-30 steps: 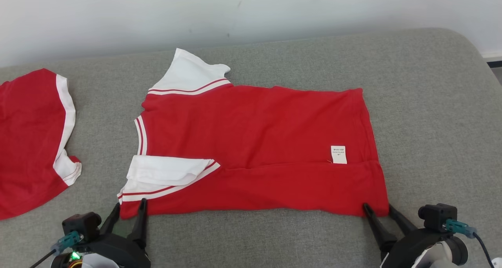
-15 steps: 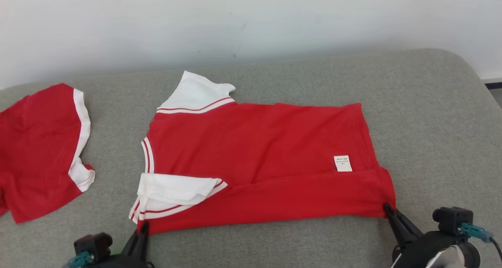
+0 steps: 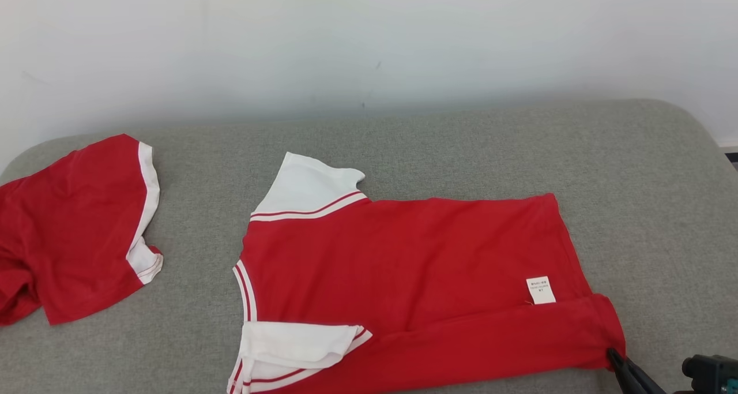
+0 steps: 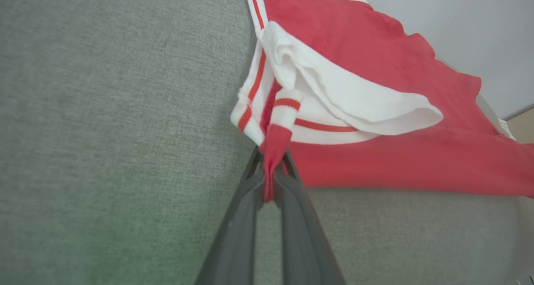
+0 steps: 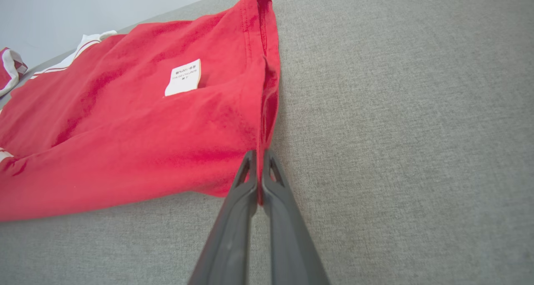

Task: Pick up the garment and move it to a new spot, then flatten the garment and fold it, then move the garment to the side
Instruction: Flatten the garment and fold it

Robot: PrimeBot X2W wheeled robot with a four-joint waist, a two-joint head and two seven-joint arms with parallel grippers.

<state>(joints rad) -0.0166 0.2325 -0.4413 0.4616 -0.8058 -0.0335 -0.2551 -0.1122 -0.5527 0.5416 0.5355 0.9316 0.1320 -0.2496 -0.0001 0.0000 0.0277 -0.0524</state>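
On the grey cushion (image 3: 473, 146), the red shirt (image 3: 415, 267) is lying spread out and mostly flat, with a band along its near edge doubled over the body. The cushion is showing a coarse woven surface and a rounded corner. The shirt is looking like soft, thin knit, red in the body, with white sleeves and ribbed red-and-white striped trim at the collar and cuffs. The near sleeve (image 4: 354, 101) is lying on top of the shirt in loose, rumpled layers, while the far sleeve (image 3: 305, 183) is sticking out flat from the shirt's far edge. A small white printed label (image 5: 183, 77) is sitting on the shirt near its hem, just beside the fold.

The left gripper (image 4: 271, 160) is clamping the shirt's near corner at the collar end. Its two dark fingers are drawn together with a pinch of red cloth bunched between them, just below the striped cuff. The right gripper (image 5: 259, 155) is pinching the shirt's near hem corner, its fingers pressed almost together on the thin doubled edge.

Well apart from the shirt, beyond its collar end, a second red garment (image 3: 75, 226) with a white band is lying crumpled. Behind the shirt's far edge a plain pale wall (image 3: 346, 36) is rising.
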